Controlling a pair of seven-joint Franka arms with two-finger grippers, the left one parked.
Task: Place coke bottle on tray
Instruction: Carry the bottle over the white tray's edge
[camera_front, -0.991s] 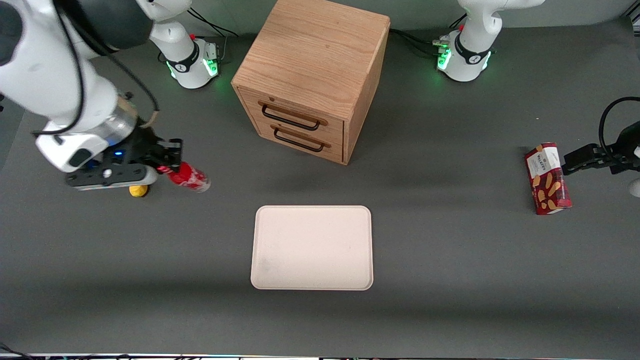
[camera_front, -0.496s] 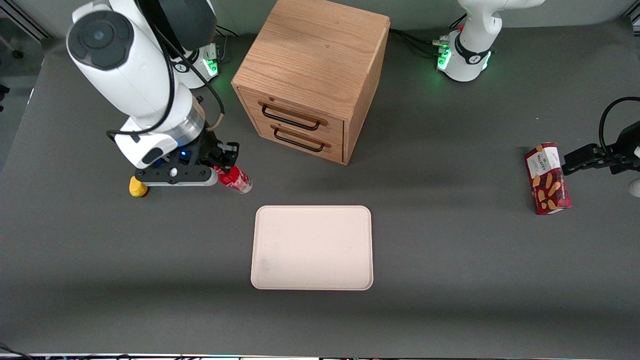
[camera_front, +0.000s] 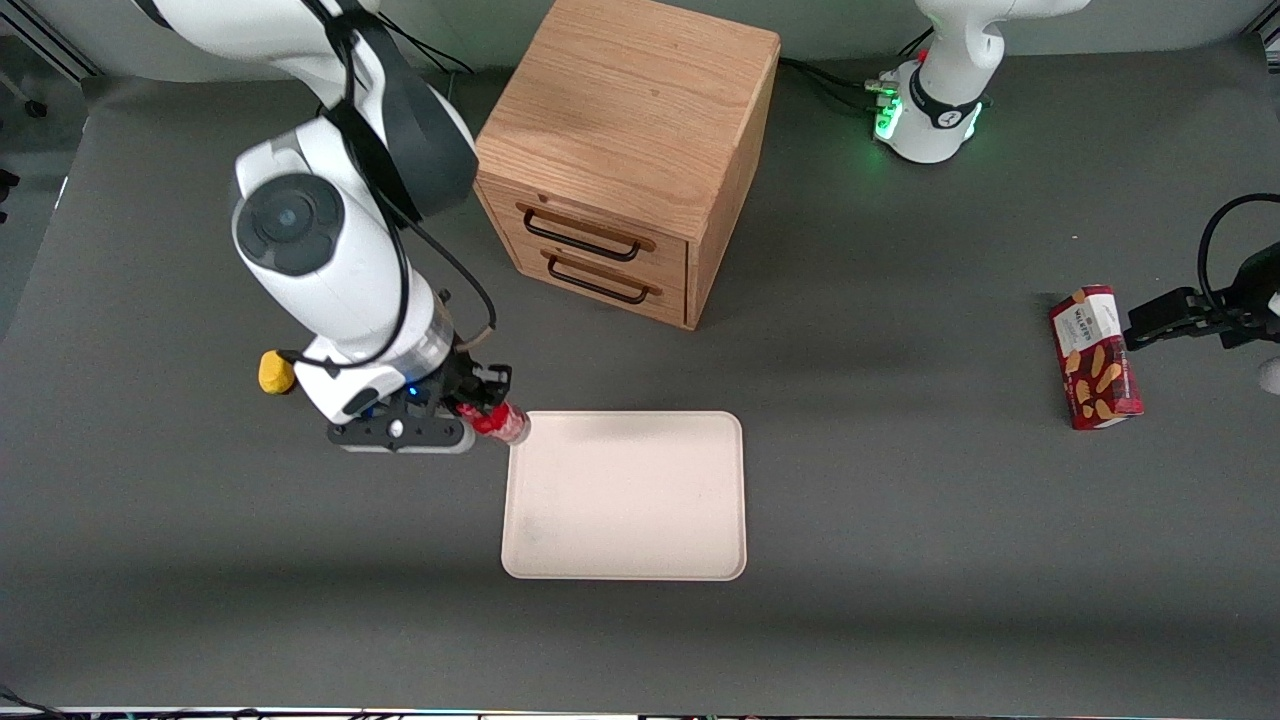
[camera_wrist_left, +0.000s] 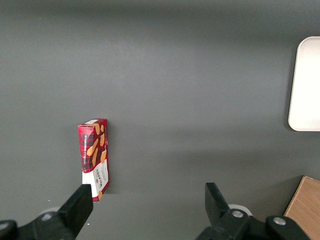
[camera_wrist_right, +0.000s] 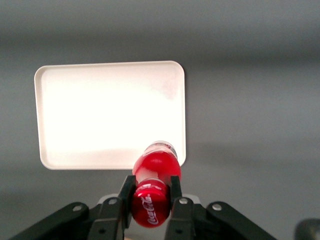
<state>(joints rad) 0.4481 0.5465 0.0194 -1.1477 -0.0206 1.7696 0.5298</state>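
Above the tray's (camera_front: 624, 495) corner nearest the working arm I have the gripper (camera_front: 487, 412) with jaws clamped on the coke bottle (camera_front: 501, 420), carried clear of the desk; mid-transport, I judge; next I'd move inward over the tray, lower, then release.

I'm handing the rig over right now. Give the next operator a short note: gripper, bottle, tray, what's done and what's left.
Gripper: shut on the coke bottle, held in the air at the corner of the tray nearest the working arm and the wooden drawer cabinet.
Done: bottle grasped, lifted and brought to the tray's edge.
Left: move over the middle of the tray, lower, release, withdraw.
Yellow object and red snack box on the table are not part of this job.
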